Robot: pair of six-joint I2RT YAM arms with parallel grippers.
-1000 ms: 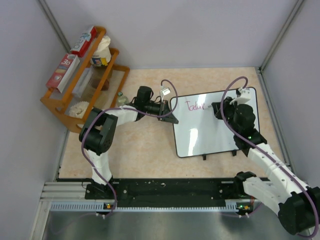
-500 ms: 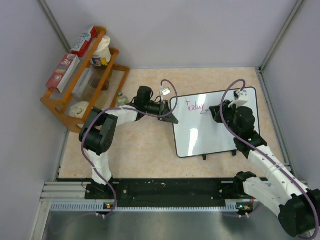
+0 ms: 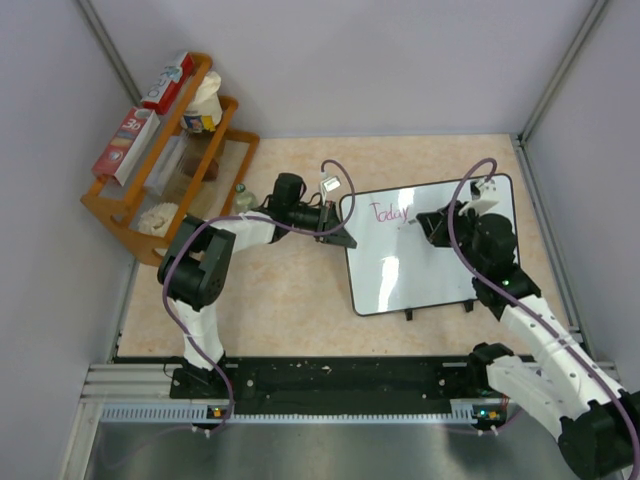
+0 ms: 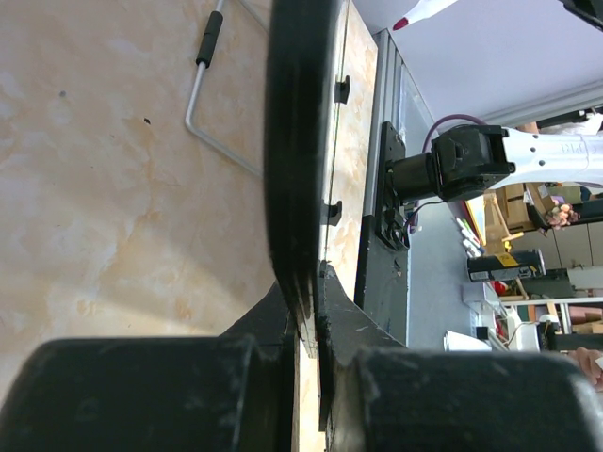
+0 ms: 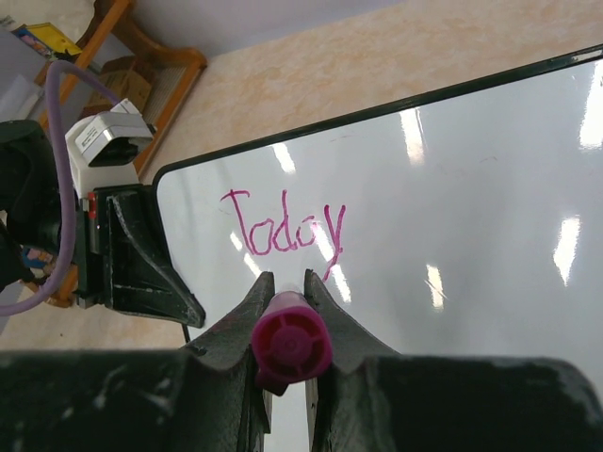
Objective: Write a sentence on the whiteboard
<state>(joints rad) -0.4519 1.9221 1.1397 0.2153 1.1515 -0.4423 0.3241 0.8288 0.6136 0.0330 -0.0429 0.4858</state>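
Observation:
The whiteboard (image 3: 430,255) stands tilted on the table at centre right, black framed. Pink cursive "Today" (image 3: 390,212) is written near its top left; it also shows in the right wrist view (image 5: 283,231). My left gripper (image 3: 340,236) is shut on the whiteboard's left edge (image 4: 297,188), seen edge-on in the left wrist view. My right gripper (image 3: 428,222) is shut on a pink marker (image 5: 290,341), held over the board just right of the word. The marker's tip (image 4: 403,21) shows in the left wrist view; from above I cannot tell whether it touches the board.
A wooden rack (image 3: 160,150) with boxes and jars stands at the back left. A small bottle (image 3: 240,197) sits next to my left arm. The board's wire stand (image 4: 212,104) rests on the table. Grey walls close in the sides.
The word has grown from "Todu" to "Today". My right gripper has moved slightly left and up with the marker. The left arm has not moved.

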